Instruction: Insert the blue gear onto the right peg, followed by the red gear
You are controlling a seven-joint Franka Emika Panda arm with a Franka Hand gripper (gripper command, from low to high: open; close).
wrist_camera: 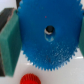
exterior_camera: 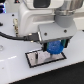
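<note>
Gripper [exterior_camera: 53, 48] clamps the blue gear [wrist_camera: 47, 37] over the plate [exterior_camera: 35, 61], peg [wrist_camera: 48, 31] showing through its hole; red gear [wrist_camera: 30, 79] lies beside, unstarted

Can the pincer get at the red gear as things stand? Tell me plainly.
Probably not yet: the pincer is shut on the blue gear, which fills its grip. The red gear lies uncovered, so the way seems free afterwards.

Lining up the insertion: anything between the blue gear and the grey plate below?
Nothing visible. In the exterior view the blue gear, held in the gripper, hangs over the grey plate.
</note>
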